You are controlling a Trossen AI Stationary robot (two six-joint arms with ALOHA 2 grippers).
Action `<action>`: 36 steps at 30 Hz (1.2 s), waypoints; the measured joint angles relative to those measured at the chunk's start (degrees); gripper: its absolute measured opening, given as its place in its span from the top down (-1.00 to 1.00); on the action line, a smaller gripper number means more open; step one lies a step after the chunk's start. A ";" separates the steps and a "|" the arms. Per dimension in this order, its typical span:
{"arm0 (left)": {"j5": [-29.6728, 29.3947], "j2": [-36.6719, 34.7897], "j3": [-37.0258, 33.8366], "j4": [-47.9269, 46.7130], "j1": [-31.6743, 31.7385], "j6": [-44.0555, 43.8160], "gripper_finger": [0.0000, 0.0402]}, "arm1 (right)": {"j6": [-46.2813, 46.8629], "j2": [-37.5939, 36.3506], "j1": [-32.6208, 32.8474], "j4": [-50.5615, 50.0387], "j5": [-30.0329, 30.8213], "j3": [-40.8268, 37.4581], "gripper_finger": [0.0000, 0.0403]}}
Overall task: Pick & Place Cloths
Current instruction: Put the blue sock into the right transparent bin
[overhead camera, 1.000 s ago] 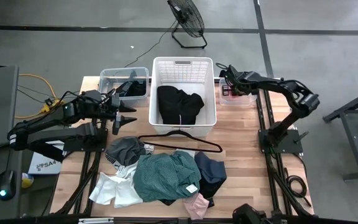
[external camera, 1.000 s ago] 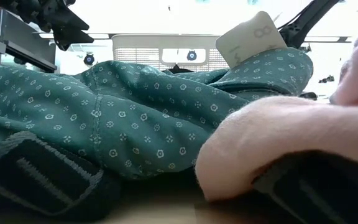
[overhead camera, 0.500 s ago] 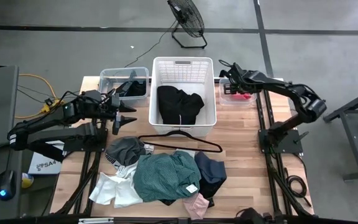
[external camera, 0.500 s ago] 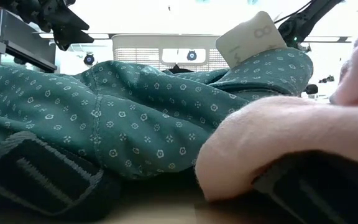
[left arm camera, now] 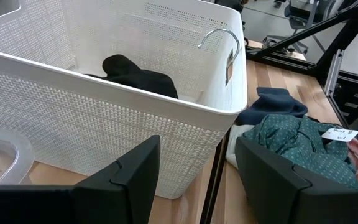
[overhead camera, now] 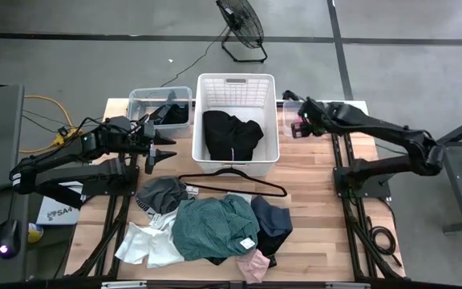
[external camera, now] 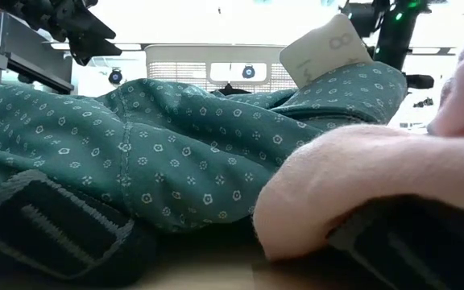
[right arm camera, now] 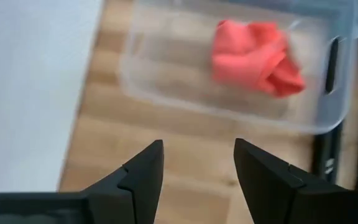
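A pile of cloths lies near the table's front: teal-green [overhead camera: 215, 229], grey-black [overhead camera: 160, 194], white [overhead camera: 147, 245], navy [overhead camera: 273, 218] and pink [overhead camera: 253, 263]. In the low view, the teal-green cloth [external camera: 176, 145] and the pink one [external camera: 361, 177] fill the picture. A black cloth [overhead camera: 231, 132] lies in the white basket [overhead camera: 237, 84]. A red cloth [right arm camera: 257, 56] lies crumpled in the clear bin [right arm camera: 166, 81] right of the basket. My right gripper [right arm camera: 197, 149] hangs open above that bin's near side, pointing down, with nothing between its fingers. My left gripper [left arm camera: 197, 146] stands open left of the basket.
A thin black hanger [overhead camera: 231, 183] lies between the basket and the pile. A second clear bin [overhead camera: 147, 100] with a dark item stands at the far left. Bare wood shows on the table's right side [overhead camera: 311, 201]. A fan [overhead camera: 243, 28] stands on the floor beyond.
My right gripper has risen and drawn back from the far-right bin toward the table's near edge, tipping more steeply downward. Its arm has swung outward to the right. The cloths have not moved.
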 joint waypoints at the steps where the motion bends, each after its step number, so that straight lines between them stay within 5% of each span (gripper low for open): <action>1: 0.00 0.00 0.00 0.00 -0.01 0.00 -0.01 | 1.17 -0.73 2.29 -0.61 -0.10 0.00 0.08; 12: -0.02 0.00 0.00 0.00 0.00 -0.02 -0.01 | 15.25 -2.24 32.31 -2.92 -2.24 0.00 0.08; 21: 0.00 0.00 -0.02 0.00 0.00 -0.02 -0.01 | 36.62 -1.27 52.37 2.85 -0.78 0.00 0.08; 36: 0.00 0.00 -0.02 -0.02 -0.01 -0.03 -0.01 | 50.17 13.11 61.64 16.58 -9.01 0.00 0.08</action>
